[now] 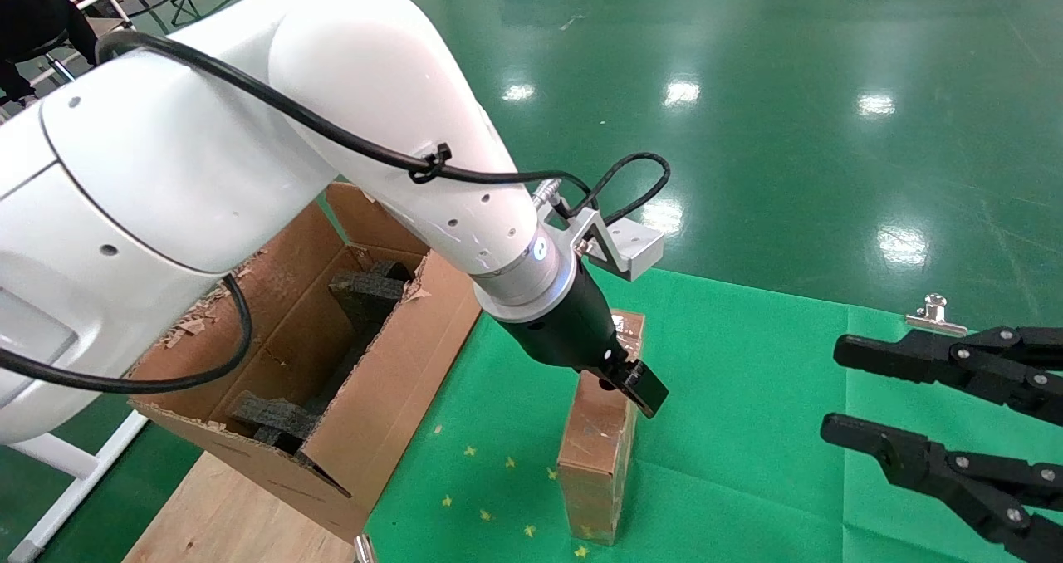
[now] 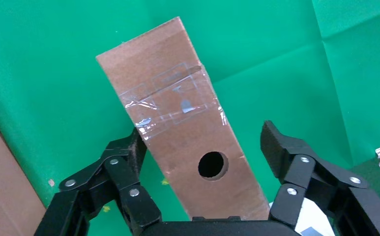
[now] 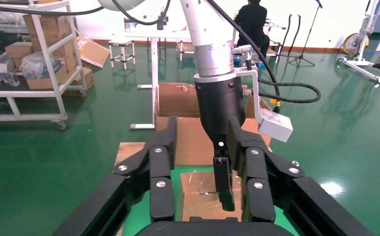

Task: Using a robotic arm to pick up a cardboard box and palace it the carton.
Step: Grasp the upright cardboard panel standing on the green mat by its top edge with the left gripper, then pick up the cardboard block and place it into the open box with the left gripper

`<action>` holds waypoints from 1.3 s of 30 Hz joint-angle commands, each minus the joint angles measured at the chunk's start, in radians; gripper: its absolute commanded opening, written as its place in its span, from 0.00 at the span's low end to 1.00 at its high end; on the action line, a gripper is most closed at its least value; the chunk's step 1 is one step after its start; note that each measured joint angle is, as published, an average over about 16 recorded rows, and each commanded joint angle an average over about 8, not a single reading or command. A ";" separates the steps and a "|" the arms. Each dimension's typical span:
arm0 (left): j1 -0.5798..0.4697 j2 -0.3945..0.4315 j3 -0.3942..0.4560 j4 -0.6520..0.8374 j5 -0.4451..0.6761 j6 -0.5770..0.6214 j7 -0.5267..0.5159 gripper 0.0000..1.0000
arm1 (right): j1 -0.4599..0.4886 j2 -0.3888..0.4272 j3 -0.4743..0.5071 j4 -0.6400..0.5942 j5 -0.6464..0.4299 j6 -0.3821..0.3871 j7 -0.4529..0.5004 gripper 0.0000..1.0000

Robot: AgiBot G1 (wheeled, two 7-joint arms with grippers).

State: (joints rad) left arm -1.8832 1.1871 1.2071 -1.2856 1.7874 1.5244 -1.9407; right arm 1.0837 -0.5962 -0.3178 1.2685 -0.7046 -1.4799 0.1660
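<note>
**On the green mat: box standing on edge, left jaws straddling it, not yet pinching**

On the desk's green mat, the cardboard box stands on a long narrow edge, just right of the carton but clear of it. You've got the robotic arm reaching down over the box, with the left gripper at its upper narrow face.

Jaws: spread. In the left wrist view one finger sits right at one broad face, possibly touching, while the other stands off the opposite face with mat visible between. No pinch yet. Right gripper is parked off to the right above the mat, jaws only slightly open, holding nothing.

Handling, my read:
- Light, probably near-empty. Stiff across the broad faces, but thin card, so it will cave if you squeeze hard.
- Clear tape runs over the top face and the sides look shiny too. Expect that to be slippery under the fingers.
- Tall and narrow as it stands, so a one-sided push will tip it before the second finger arrives.

Where to grab: across the two broad faces, close to the upper edge, roughly level with the round hole. Centre the jaws so both fingers land together, and keep fingertips out of the hole.

The carton is open at the top, with foam blocks inside and ragged flaps. You'll need to lift clear of those edges.
</note>
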 commanded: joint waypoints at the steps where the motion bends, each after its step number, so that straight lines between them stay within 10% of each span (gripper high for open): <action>1: 0.000 0.000 -0.001 0.000 -0.001 0.000 0.000 0.00 | 0.000 0.000 0.000 0.000 0.000 0.000 0.000 1.00; 19: -0.017 -0.048 -0.012 -0.010 0.006 -0.013 0.050 0.00 | 0.000 0.000 0.000 0.000 0.000 0.000 0.000 1.00; 39: -0.333 -0.478 -0.201 0.138 -0.064 -0.004 0.657 0.00 | 0.000 0.000 -0.001 0.000 0.000 0.000 0.000 1.00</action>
State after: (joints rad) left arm -2.2083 0.7184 1.0141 -1.1360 1.7315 1.5155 -1.2735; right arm 1.0839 -0.5961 -0.3184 1.2682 -0.7042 -1.4799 0.1657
